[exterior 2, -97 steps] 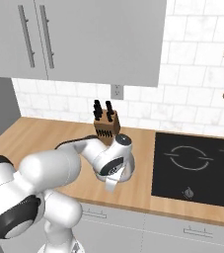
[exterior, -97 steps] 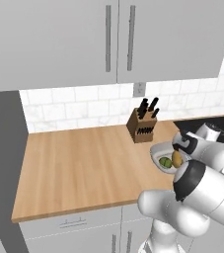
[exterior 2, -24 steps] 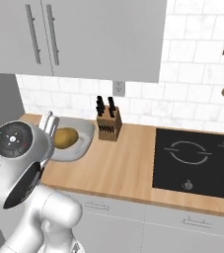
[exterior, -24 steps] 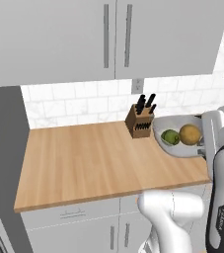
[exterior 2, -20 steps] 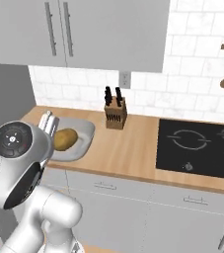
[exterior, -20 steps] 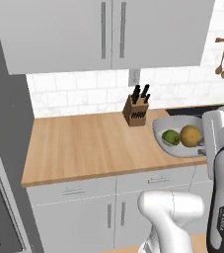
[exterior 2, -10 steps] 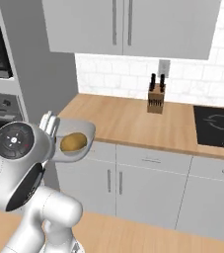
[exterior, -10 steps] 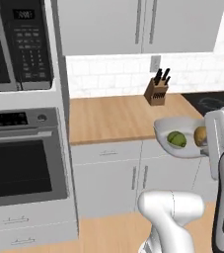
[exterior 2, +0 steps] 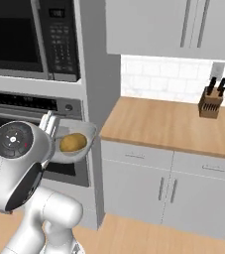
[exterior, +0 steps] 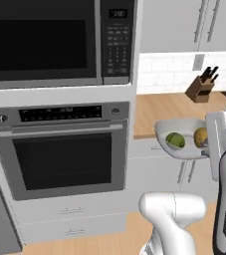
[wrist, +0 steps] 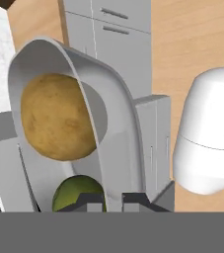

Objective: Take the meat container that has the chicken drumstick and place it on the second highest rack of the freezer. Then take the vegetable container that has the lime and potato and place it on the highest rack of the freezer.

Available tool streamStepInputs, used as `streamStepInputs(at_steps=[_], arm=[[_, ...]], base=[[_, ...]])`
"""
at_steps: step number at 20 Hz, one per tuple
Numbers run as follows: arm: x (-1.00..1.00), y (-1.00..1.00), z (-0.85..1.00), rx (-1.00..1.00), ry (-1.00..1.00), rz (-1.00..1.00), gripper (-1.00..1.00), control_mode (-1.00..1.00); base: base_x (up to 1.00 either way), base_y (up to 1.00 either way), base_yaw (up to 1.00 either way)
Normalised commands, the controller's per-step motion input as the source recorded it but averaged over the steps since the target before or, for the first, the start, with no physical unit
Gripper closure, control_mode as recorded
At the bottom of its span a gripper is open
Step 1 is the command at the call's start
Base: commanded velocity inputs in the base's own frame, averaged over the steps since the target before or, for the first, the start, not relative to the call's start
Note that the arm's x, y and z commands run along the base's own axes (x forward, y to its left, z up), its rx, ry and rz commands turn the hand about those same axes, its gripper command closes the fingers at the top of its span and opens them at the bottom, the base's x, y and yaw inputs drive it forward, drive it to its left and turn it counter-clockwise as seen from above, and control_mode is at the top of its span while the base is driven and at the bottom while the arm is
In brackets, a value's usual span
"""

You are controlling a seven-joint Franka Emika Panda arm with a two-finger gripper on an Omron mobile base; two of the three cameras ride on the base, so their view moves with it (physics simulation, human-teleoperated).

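My gripper (wrist: 113, 198) is shut on the rim of the vegetable container (wrist: 114, 101), a pale grey bowl held up in the air in front of the lower cabinets. The brown potato (wrist: 54, 117) and the green lime (wrist: 77, 193) lie inside it. From the left base view the container (exterior: 180, 127) hangs at mid right with the lime (exterior: 174, 140) and potato (exterior: 200, 137) side by side, and the gripper (exterior: 211, 148) is at its right edge. From the right base view the container (exterior 2: 82, 130) with the potato (exterior 2: 73, 142) sits beside the gripper (exterior 2: 53, 131). The freezer and the meat container are out of view.
A wall oven (exterior: 59, 159) with a microwave (exterior: 50, 42) above it stands to the left. The wooden counter (exterior 2: 183, 124) with a knife block (exterior 2: 210, 102) runs to the right, over grey cabinet doors (exterior 2: 148, 183). Wooden floor lies below.
The whole picture has swung left as the base moved away from the counter; the oven stack has come further into view. The container stays in the shut gripper.
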Motion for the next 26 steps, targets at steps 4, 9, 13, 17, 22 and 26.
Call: streamStepInputs(at_steps=[4, 9, 13, 17, 22, 26], arm=[[0.00, 0.00, 0.00, 0.00, 0.00, 0.00, 1.00, 1.00], [0.00, 0.00, 0.00, 0.00, 0.00, 0.00, 1.00, 1.00], [0.00, 0.00, 0.00, 0.00, 0.00, 0.00, 1.00, 1.00], [0.00, 0.00, 0.00, 0.00, 0.00, 0.00, 1.00, 1.00], [0.00, 0.00, 0.00, 0.00, 0.00, 0.00, 1.00, 1.00], [0.00, 0.00, 0.00, 0.00, 0.00, 0.00, 1.00, 1.00]], base=[[0.00, 1.00, 0.00], [-0.17, 1.00, 0.02], [-0.12, 1.00, 0.07], [-0.06, 1.00, 0.14], [-0.03, 1.00, 0.16], [0.00, 1.00, 0.16]])
